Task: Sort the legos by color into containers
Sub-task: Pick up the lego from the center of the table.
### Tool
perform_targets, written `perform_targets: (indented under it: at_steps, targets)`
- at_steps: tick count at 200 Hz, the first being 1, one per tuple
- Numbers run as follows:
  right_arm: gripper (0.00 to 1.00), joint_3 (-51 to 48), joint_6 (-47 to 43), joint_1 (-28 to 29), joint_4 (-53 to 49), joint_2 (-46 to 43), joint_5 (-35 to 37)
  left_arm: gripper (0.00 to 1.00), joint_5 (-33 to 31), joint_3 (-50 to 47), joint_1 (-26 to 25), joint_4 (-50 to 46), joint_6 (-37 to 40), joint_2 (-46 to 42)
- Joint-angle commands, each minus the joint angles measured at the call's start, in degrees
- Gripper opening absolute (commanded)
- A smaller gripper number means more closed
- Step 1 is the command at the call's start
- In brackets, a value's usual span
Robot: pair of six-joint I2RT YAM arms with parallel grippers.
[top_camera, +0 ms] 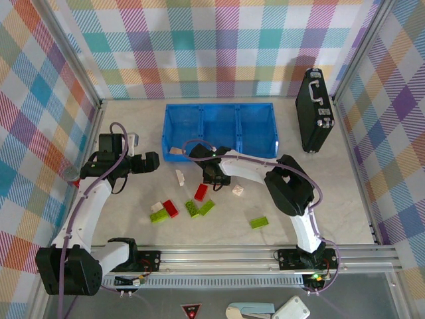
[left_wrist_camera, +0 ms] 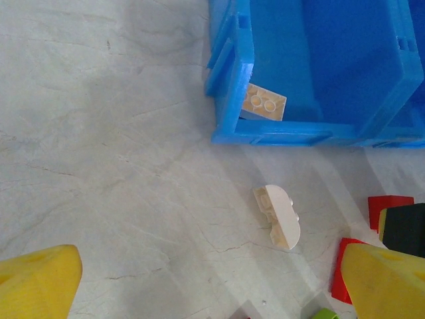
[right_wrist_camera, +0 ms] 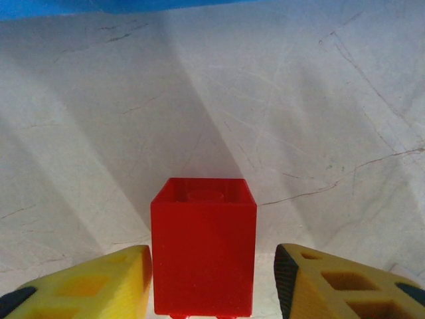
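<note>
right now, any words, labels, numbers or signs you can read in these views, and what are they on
No text can be read.
On the red triangle sticker at the bottom of the top view: too small to read.
On the cream brick at the blue tray corner: studs too blurred for lettering.

We've got a pale marbled desk (top_camera: 345, 199) here. On it there's a blue tray (top_camera: 255, 129) at the back and a black case (top_camera: 314, 109) off to its right. Loose bricks are scattered out front, like a red brick (top_camera: 200, 192), a green brick (top_camera: 259, 222) and a white brick (top_camera: 179, 177).
</note>
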Motion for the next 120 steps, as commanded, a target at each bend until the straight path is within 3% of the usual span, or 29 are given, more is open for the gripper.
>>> perform_targets:
  at_steps: [1, 120]
  targets:
    - [0.50, 0.62, 1.02, -0.24, -0.02, 1.42, -0.06, 1.00, 0.94, 0.87, 0.79, 0.01, 0.54, -0.24]
    - [0.46, 2.08, 1.03, -0.24, -0.26, 4.26, 0.80, 1.00, 1.38, 0.68, 0.97, 0.07, 0.41, -0.59]
